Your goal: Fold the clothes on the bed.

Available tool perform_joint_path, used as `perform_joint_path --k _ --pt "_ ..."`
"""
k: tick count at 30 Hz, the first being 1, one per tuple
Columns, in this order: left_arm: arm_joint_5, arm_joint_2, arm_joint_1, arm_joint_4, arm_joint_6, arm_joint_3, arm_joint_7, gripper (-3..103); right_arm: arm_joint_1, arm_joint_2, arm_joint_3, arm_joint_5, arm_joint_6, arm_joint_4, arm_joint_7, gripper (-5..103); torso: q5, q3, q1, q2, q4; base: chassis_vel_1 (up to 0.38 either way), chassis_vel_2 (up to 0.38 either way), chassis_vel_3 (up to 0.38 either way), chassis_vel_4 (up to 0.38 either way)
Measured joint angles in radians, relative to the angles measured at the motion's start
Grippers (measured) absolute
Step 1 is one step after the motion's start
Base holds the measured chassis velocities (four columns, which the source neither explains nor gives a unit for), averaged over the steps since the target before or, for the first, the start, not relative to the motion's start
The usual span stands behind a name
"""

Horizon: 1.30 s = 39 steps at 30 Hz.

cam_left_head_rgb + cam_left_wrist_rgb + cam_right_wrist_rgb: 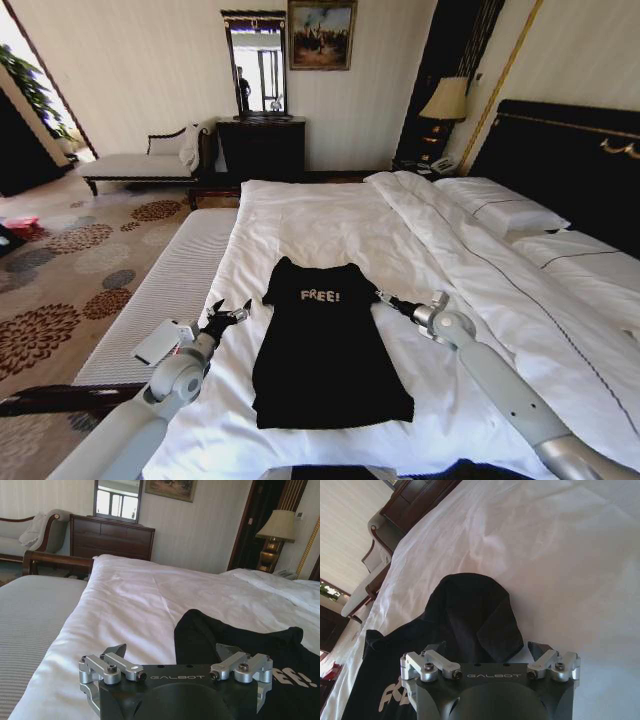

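Observation:
The clothes, a black T-shirt [325,355] with white "FREE!" lettering, lie spread flat on the white bed [320,220], collar toward the far end. My left gripper [230,311] hovers open just off the shirt's left sleeve. In the left wrist view that gripper [172,652] has its fingers spread, and the sleeve [197,630] lies right ahead of them. My right gripper [383,299] is open at the right sleeve. In the right wrist view the gripper [487,649] has the sleeve [475,610] on the duvet [560,555] just ahead of its spread fingers.
A grey striped bench [170,290] runs along the bed's left side. Pillows [500,208] and a dark headboard [570,160] lie to the right. A dresser [262,148], a chaise longue [140,165] and a lamp [446,100] stand by the far wall.

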Motion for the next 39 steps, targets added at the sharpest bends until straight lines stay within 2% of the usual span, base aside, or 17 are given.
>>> perform_joint_path --k 2,4,6,9,10,13,15,17,18,22,25,27,39 --pt "0.002 -0.001 -0.002 0.002 -0.007 0.001 0.004 100 0.008 0.004 -0.006 -0.002 0.000 -0.004 0.000 93 0.0000 0.000 0.000 0.000 0.0000 0.000 0.000 0.000 0.000" --pt "0.008 -0.001 -0.005 0.006 -0.022 0.002 0.009 100 0.031 0.011 -0.021 -0.008 -0.001 -0.018 0.001 82 0.0000 0.000 0.000 0.000 0.0000 0.000 0.000 0.000 0.000" --pt "0.009 -0.001 -0.004 0.006 -0.024 0.002 0.010 100 0.038 0.013 -0.025 -0.009 -0.001 -0.022 0.001 82 -0.0001 0.000 0.000 0.000 0.0000 0.000 0.000 0.000 0.000" --pt "0.008 0.000 0.002 0.005 -0.025 -0.001 0.011 100 0.052 0.020 -0.038 -0.017 -0.001 -0.038 0.001 65 0.0000 0.000 0.000 0.000 0.0000 0.000 0.000 0.000 0.000" --pt "0.008 0.000 0.002 0.005 -0.025 -0.001 0.011 100 0.052 0.020 -0.038 -0.017 -0.001 -0.038 0.001 65 0.0000 0.000 0.000 0.000 0.0000 0.000 0.000 0.000 0.000" --pt "0.007 0.000 0.003 0.001 -0.024 -0.001 0.011 100 0.056 0.023 -0.051 -0.029 -0.001 -0.048 0.000 50 0.0001 0.000 0.000 0.000 0.0000 0.000 0.000 0.000 0.000" --pt "0.006 0.000 0.003 0.000 -0.024 -0.001 0.011 100 0.055 0.023 -0.052 -0.031 -0.001 -0.048 0.000 50 0.0000 0.000 0.000 0.000 0.0000 0.000 0.000 0.000 0.000" --pt "0.004 0.000 0.004 -0.003 -0.023 -0.004 0.011 100 0.047 0.023 -0.053 -0.038 -0.001 -0.048 -0.001 38 0.0000 0.000 0.000 0.000 -0.0001 0.000 0.000 0.000 0.000" --pt "0.004 0.000 0.004 -0.003 -0.023 -0.004 0.011 100 0.047 0.023 -0.053 -0.038 -0.001 -0.048 -0.001 38 0.0000 0.000 0.000 0.000 -0.0001 0.000 0.000 0.000 0.000" --pt "0.002 0.001 0.009 -0.005 -0.022 -0.010 0.010 100 0.040 0.021 -0.048 -0.043 0.002 -0.048 -0.001 17 0.0001 0.000 0.000 0.000 -0.0001 0.000 0.000 0.000 0.000" --pt "-0.001 0.003 0.010 -0.008 -0.021 -0.013 0.008 100 0.040 0.017 -0.048 -0.044 0.004 -0.051 -0.001 12 0.0001 0.000 0.000 0.000 0.0000 0.000 0.000 0.000 0.000" --pt "-0.004 0.006 0.010 -0.009 -0.020 -0.016 0.007 100 0.038 0.011 -0.050 -0.048 0.007 -0.052 -0.002 3 0.0000 0.000 0.000 0.000 -0.0001 0.000 0.000 0.000 0.000" --pt "-0.015 0.007 0.009 -0.012 -0.018 -0.021 0.002 100 0.034 -0.002 -0.043 -0.062 0.020 -0.055 -0.013 0 0.0001 0.000 0.000 0.000 -0.0001 0.000 0.000 0.000 0.000"
